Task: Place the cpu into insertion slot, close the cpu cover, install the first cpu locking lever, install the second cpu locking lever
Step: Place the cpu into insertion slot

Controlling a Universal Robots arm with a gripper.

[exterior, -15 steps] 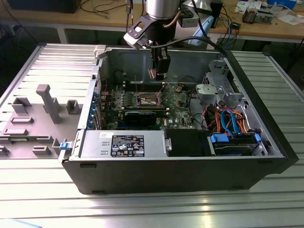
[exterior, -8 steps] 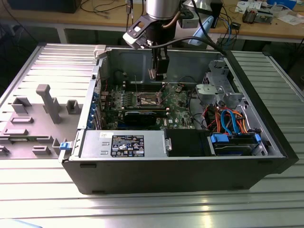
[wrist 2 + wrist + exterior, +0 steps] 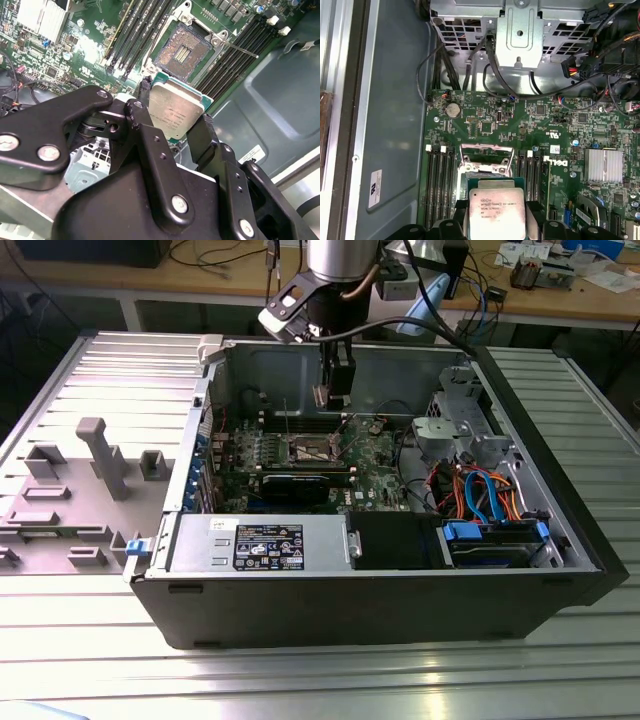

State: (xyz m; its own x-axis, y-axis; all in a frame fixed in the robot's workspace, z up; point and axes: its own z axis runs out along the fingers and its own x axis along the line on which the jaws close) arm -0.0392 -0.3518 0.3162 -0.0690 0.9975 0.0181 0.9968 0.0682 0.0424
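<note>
Obs., nearest first. The open case (image 3: 400,610) lies on its side, with the power supply (image 3: 262,542) along its near wall. The green board (image 3: 375,465) lies beyond it.

The socket (image 3: 182,50) is mid-board. Its gold contact field is bare, with nothing seated in it. Memory slots (image 3: 140,35) run along both sides. One thin lever (image 3: 240,49) sticks out, unlatched. In the first wrist view the cover (image 3: 485,148) looks swung up at the socket's far edge, though I can't be certain of its angle.

The gripper (image 3: 174,104) hangs above the board, its two black fingers (image 3: 202,132) pinching the chip (image 3: 172,114) by opposite edges. The chip is held in the air, metal top toward the camera, near the socket but clear of it.

Handling, my judgement:
- The chip is light, thin and rigid, and won't flex.
- The smooth metal lid is probably slippery, so the edge pinch on the green rim seems the right hold.
- The underside and the socket's contact field are the fragile parts, and a tilted or sliding touchdown could bend the contacts.
- It should go down flat and square to the socket.

The case's back wall stands farthest off.
</note>
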